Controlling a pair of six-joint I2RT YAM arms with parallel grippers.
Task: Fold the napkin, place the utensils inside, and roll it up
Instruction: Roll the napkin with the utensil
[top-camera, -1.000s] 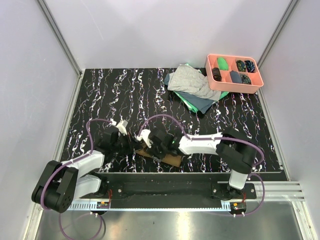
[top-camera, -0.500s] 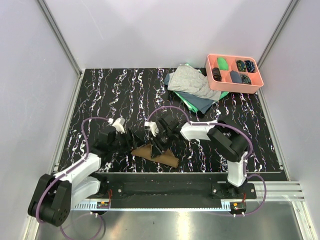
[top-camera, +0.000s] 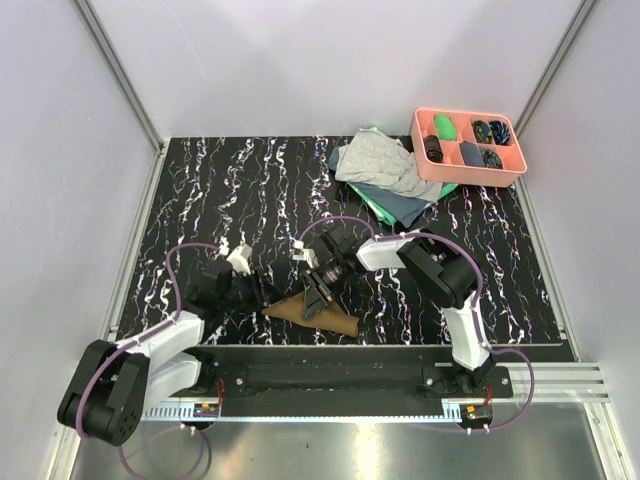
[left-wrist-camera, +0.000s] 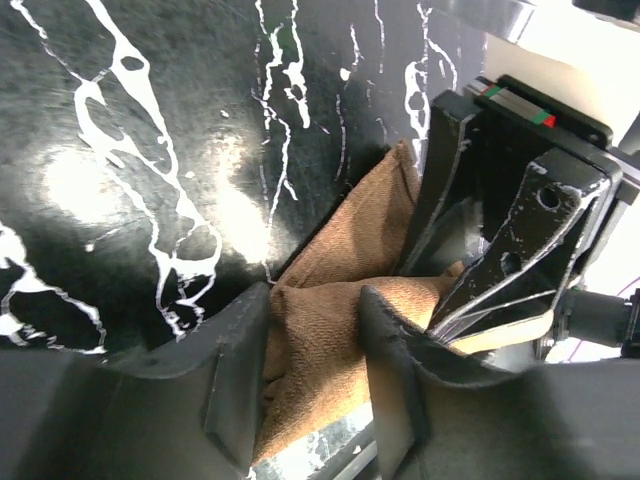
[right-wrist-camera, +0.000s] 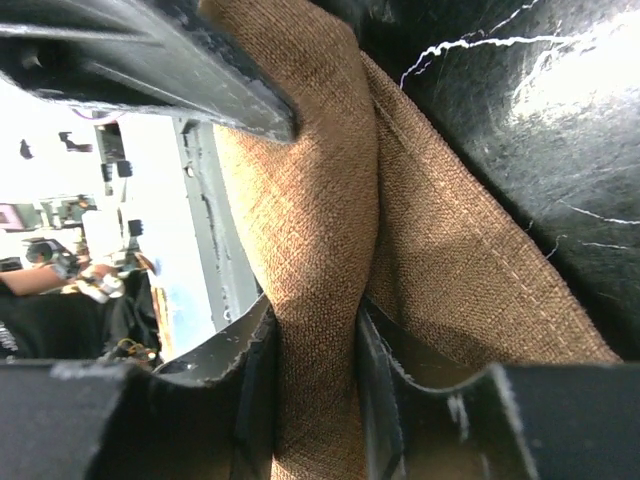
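Note:
The brown napkin (top-camera: 322, 315) lies bunched in a long folded shape near the table's front edge. My left gripper (top-camera: 266, 293) is shut on its left end; the cloth shows pinched between the fingers in the left wrist view (left-wrist-camera: 320, 340). My right gripper (top-camera: 312, 296) is shut on a raised fold of the napkin (right-wrist-camera: 320, 290), close beside the left gripper. The fork, spoon and orange-handled piece are not visible in any view.
A pile of grey and green cloths (top-camera: 385, 175) lies at the back right. A pink compartment tray (top-camera: 468, 147) with small dark and green items stands behind it. The table's front rail (top-camera: 340, 355) runs just below the napkin.
The right gripper has turned almost in place, without dragging the napkin's fold along. The left gripper stays at the napkin's left end. The napkin is about as long as before.

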